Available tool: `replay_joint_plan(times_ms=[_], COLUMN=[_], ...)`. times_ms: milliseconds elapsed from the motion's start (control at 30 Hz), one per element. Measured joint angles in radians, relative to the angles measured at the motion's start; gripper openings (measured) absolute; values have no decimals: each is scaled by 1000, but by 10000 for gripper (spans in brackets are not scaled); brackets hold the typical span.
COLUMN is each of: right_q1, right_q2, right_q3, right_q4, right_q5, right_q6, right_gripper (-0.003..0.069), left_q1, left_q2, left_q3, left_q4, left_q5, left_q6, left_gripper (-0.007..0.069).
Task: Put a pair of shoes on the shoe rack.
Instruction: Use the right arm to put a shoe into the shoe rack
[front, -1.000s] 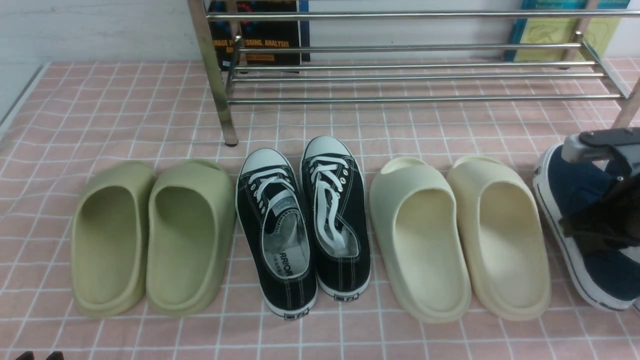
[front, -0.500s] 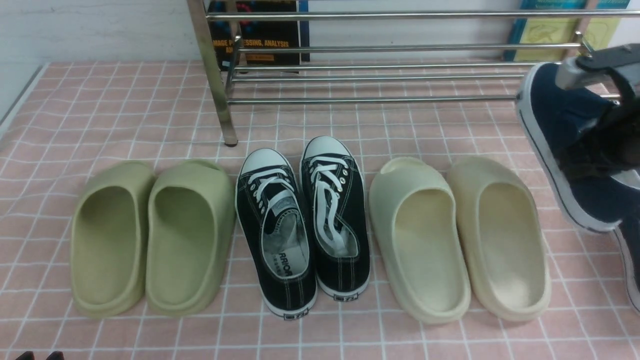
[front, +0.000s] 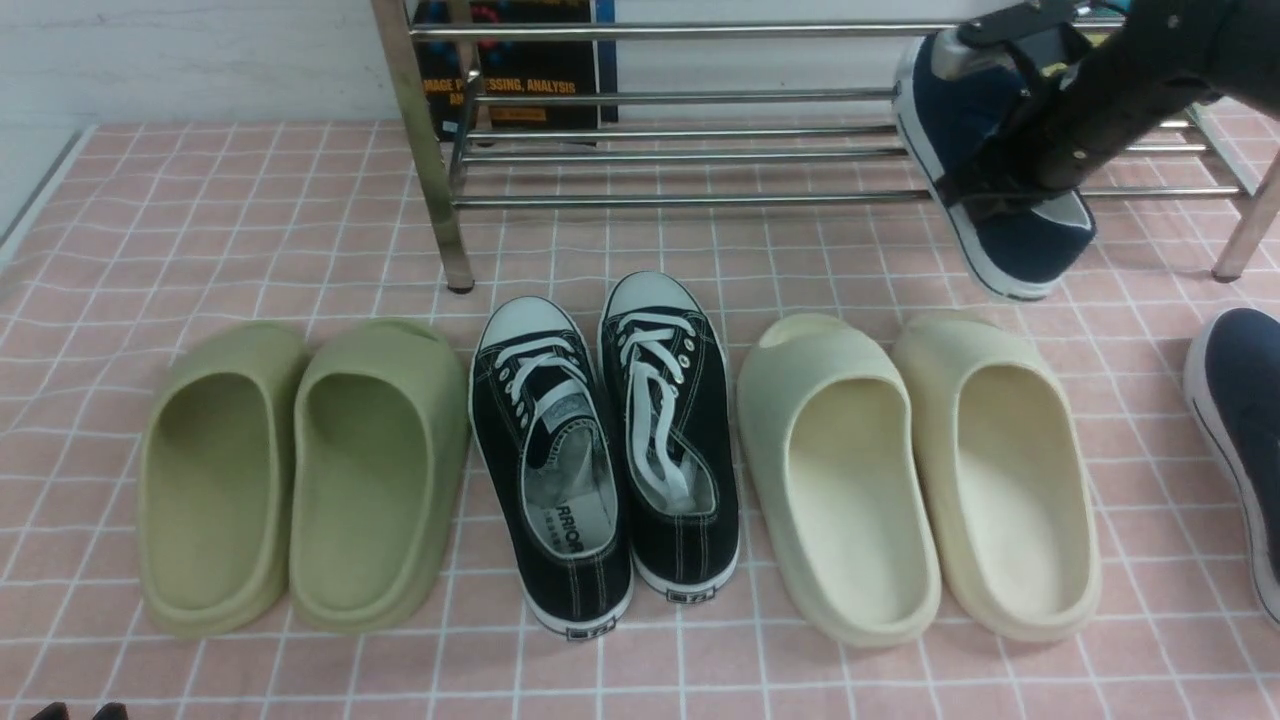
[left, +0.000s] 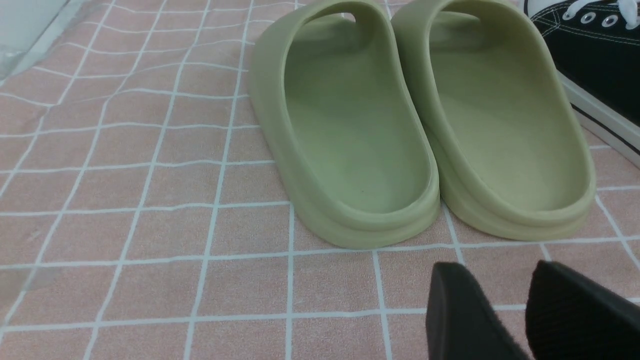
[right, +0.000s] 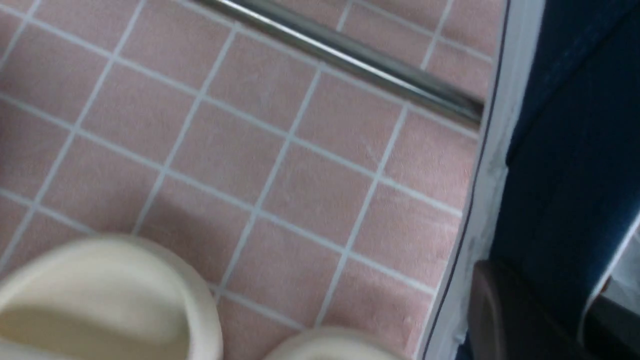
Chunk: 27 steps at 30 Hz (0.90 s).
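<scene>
**Right claw carrying one navy shoe at the rack; its mate on the tabletop**

- Left claw (left: 500, 300): low over the pink checked tabletop (front: 200, 220), fingers a narrow gap apart, nothing between them.
- Green slides (left: 420, 130): a pair side by side just ahead of the left claw, heels toward it.
- Black lace-up sneakers (front: 610, 450): to the right of the green slides, well apart from both claws, toes toward the rack.
- Rack (front: 700, 198): chrome bars across the far side of the tabletop. Books (front: 520, 70) stand behind it.
- Cream slides (front: 920, 470): a pair on the tabletop below the right claw, nearer the camera.
- Right claw (front: 1005, 185): clamped on the opening edge of a navy shoe (front: 960, 110), holding it clear of the tabletop. The shoe is tilted, toe up by the rack's top bar and heel lower, in front of the rack's right half. I cannot tell whether it touches the bars.
- Second navy shoe (front: 1235, 440): flat on the tabletop, below and right of the right claw, partly cut off by the frame edge.
</scene>
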<state>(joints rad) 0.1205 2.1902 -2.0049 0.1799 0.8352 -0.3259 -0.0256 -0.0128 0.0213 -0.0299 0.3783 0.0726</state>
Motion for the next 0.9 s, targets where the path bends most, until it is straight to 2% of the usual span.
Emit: replay_joint_plan(times_ms=[233,733,833,867,900], right_q1=[6,10,10,10,10], right_q2=[156,172,172,172,172], right_q3=[-260,-298,-298,-300,-308], right_q4=[24,-20,-22,-23,-29], right_q5=[112,132,132,133,135], right_q6=[10,10,10,10,10], right_gripper=[24,30,50,69,120], left_q1=[0,0,0,0,0], left_q2=[0,0,0,0,0], left_q3=[0,0,0,0,0], left_q4=[0,0,0,0,0], left_q5=[0,0,0,0,0], left_q6=[0,0,0,0,0], left_gripper=[240,240,240,240,240])
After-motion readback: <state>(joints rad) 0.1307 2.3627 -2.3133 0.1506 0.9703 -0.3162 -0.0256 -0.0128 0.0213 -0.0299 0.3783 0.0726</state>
